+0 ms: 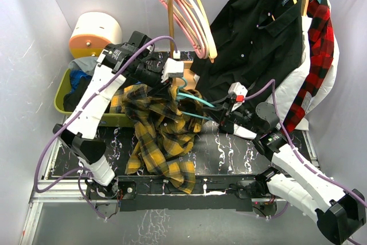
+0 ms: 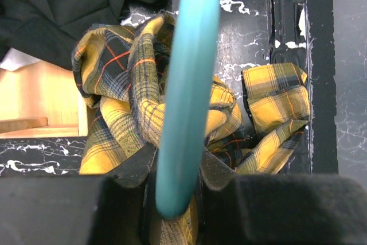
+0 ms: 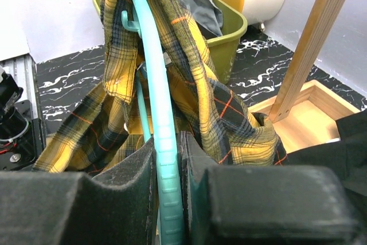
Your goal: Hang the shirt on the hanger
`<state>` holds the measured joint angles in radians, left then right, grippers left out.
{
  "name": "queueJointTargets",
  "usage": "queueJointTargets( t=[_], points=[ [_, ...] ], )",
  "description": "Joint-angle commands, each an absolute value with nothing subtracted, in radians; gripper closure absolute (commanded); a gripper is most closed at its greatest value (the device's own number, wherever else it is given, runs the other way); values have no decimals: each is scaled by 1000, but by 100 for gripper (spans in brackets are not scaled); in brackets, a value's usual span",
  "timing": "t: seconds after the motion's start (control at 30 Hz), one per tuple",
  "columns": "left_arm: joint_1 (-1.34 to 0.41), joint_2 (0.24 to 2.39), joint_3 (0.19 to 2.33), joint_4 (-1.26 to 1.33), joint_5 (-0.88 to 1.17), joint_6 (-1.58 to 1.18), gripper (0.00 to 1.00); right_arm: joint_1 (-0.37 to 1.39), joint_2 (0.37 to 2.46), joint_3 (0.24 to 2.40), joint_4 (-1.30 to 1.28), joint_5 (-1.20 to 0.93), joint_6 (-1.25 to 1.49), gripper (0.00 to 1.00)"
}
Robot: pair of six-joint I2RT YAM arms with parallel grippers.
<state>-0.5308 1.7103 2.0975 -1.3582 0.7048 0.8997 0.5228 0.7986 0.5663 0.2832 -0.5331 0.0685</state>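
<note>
The yellow-and-black plaid shirt (image 1: pixel 160 136) hangs bunched from the teal hanger (image 1: pixel 192 102) over the black marbled table, its lower part trailing toward the front edge. My left gripper (image 1: pixel 175 78) is shut on the shirt's cloth. In the left wrist view the hanger (image 2: pixel 186 84) runs in front of the jaws of the left gripper (image 2: pixel 175 182), with the shirt (image 2: pixel 126 107) below. My right gripper (image 1: pixel 221 116) is shut on one arm of the hanger. In the right wrist view the ribbed hanger (image 3: pixel 160 119) sits in the right gripper (image 3: pixel 169 164), the shirt (image 3: pixel 212 101) draped over it.
A wooden rack post (image 1: pixel 170 21) stands behind with pink hangers (image 1: pixel 186 10) on the rail. A black shirt (image 1: pixel 258 32) and a red plaid shirt (image 1: pixel 320 55) hang at the right. A green bin (image 1: pixel 63 98) of clothes sits at the left.
</note>
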Motion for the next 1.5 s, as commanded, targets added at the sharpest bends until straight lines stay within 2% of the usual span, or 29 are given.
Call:
queueJointTargets(
  t=[0.0, 0.1, 0.13, 0.17, 0.2, 0.23, 0.3, 0.33, 0.37, 0.4, 0.57, 0.7, 0.83, 0.93, 1.1, 1.27, 1.4, 1.47],
  points=[
    [-469, 1586, 2080, -1236, 764, 844, 100, 529, 765, 612, 385, -527, 82, 92],
    [-465, 1586, 2120, -1303, 776, 852, 100, 529, 764, 609, 380, -504, 80, 92],
    [-460, 1577, 2114, -1313, 773, 855, 100, 529, 762, 610, 380, -492, 81, 87],
    [-452, 1560, 2095, -1310, 768, 854, 100, 529, 758, 610, 380, -474, 83, 76],
    [-443, 1541, 2072, -1300, 761, 850, 100, 529, 755, 608, 380, -454, 91, 50],
    [-431, 1516, 2045, -1293, 757, 848, 100, 529, 749, 608, 380, -431, 95, 41],
    [-410, 1493, 2028, -1296, 755, 846, 100, 529, 736, 607, 375, -399, 96, 29],
    [-401, 1481, 2013, -1299, 753, 846, 100, 529, 730, 606, 370, -383, 100, 15],
    [-394, 1466, 1997, -1294, 751, 841, 100, 528, 723, 605, 364, -366, 102, 5],
    [-389, 1453, 1983, -1291, 745, 838, 100, 528, 713, 605, 355, -349, 103, 2],
    [-345, 1413, 1969, -1276, 738, 801, 100, 526, 604, 529, 349, -233, 175, 2],
    [-310, 1396, 1967, -1275, 781, 776, 100, 526, 551, 431, 367, -299, 305, 2],
    [-291, 1383, 1945, -1271, 802, 772, 100, 537, 578, 358, 486, -331, 439, 2],
    [-287, 1380, 1941, -1269, 812, 770, 100, 575, 654, 357, 545, -289, 421, 2],
    [-286, 1391, 1948, -1265, 817, 770, 100, 616, 860, 409, 649, -309, 390, 14],
    [-286, 1401, 1953, -1262, 824, 769, 100, 643, 975, 432, 730, -309, 388, 23],
    [-286, 1402, 1946, -1260, 814, 773, 100, 651, 1015, 442, 748, -326, 396, 38],
    [-287, 1402, 1943, -1254, 813, 766, 100, 659, 1030, 439, 752, -326, 401, 48]
  ],
)
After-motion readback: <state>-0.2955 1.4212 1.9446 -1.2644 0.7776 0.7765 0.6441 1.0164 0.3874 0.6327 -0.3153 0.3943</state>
